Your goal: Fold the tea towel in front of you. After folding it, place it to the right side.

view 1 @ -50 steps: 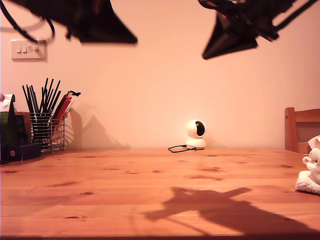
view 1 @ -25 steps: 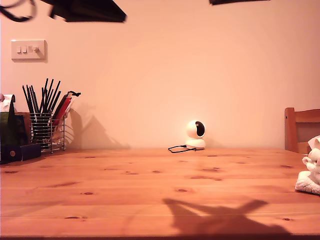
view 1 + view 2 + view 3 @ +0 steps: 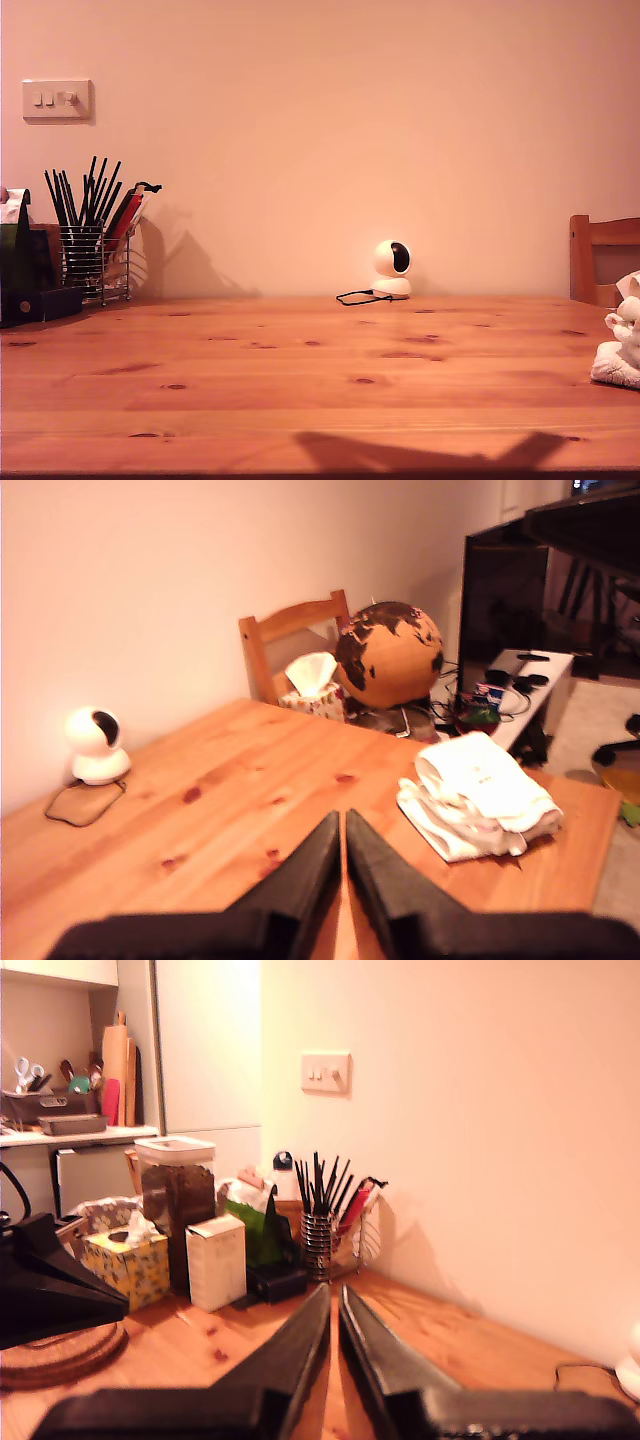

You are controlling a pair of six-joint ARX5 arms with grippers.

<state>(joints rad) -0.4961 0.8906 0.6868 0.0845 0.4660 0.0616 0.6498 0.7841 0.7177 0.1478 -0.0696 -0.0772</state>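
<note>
Towel (image 3: 478,795): white, folded into a thick stack, lying on the table (image 3: 250,800) ahead of my first gripper (image 3: 343,825) and off to one side of its tips, apart from them. In the exterior view only a cut-off white bundle (image 3: 620,350) shows at the exterior view's right edge.

My first gripper: fingers pressed together to a hairline gap, nothing between them, above bare wood.

My second gripper (image 3: 333,1300): fingers likewise closed, nothing held. Neither gripper shows in the exterior view; only a shadow (image 3: 430,452) falls on the table's near edge.

Wire caddy (image 3: 328,1238): beyond the second gripper's tips, holding upright black sticks; red item within hard to make out.

Tissue box (image 3: 312,688): past the towel, tissue standing up out of it, beside a globe (image 3: 390,655).

Small camera (image 3: 97,745): by the wall.
</note>
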